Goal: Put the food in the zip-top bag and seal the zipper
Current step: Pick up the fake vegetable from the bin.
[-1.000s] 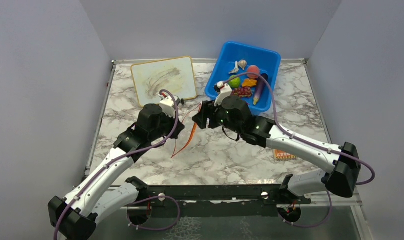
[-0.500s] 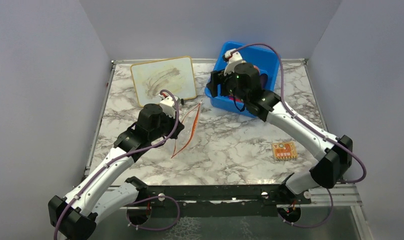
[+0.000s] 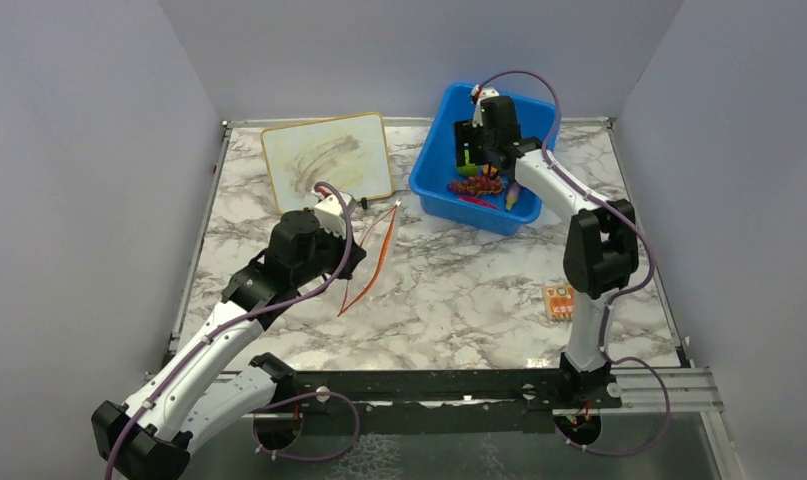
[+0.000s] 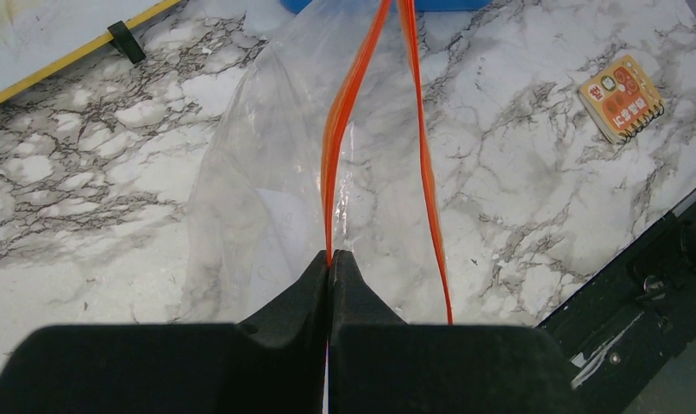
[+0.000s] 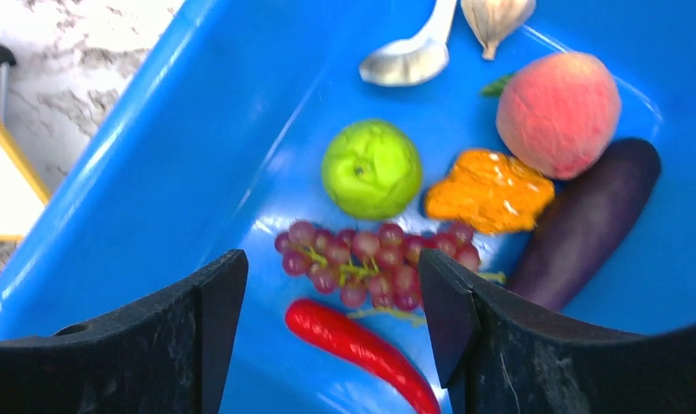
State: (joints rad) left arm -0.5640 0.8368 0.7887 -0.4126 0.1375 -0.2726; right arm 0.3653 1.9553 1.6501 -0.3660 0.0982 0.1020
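Top view: I see my right gripper (image 3: pixel 476 158) over the blue plastic bin (image 3: pixel 426 172), with the clear zip-top bag (image 3: pixel 372 258) left of it; left wrist: the left gripper (image 4: pixel 329 259) is clenched on the limp orange-red zipper strip (image 4: pixel 426 172); right wrist: jaws spread above the light, rigid dark red grape bunch (image 5: pixel 370 263), which I judge best grasped across its middle.

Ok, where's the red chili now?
Right wrist view: the long red chili lies in the blue plastic bin, beside the dark red grape bunch on its near side, framed by the open right claw.
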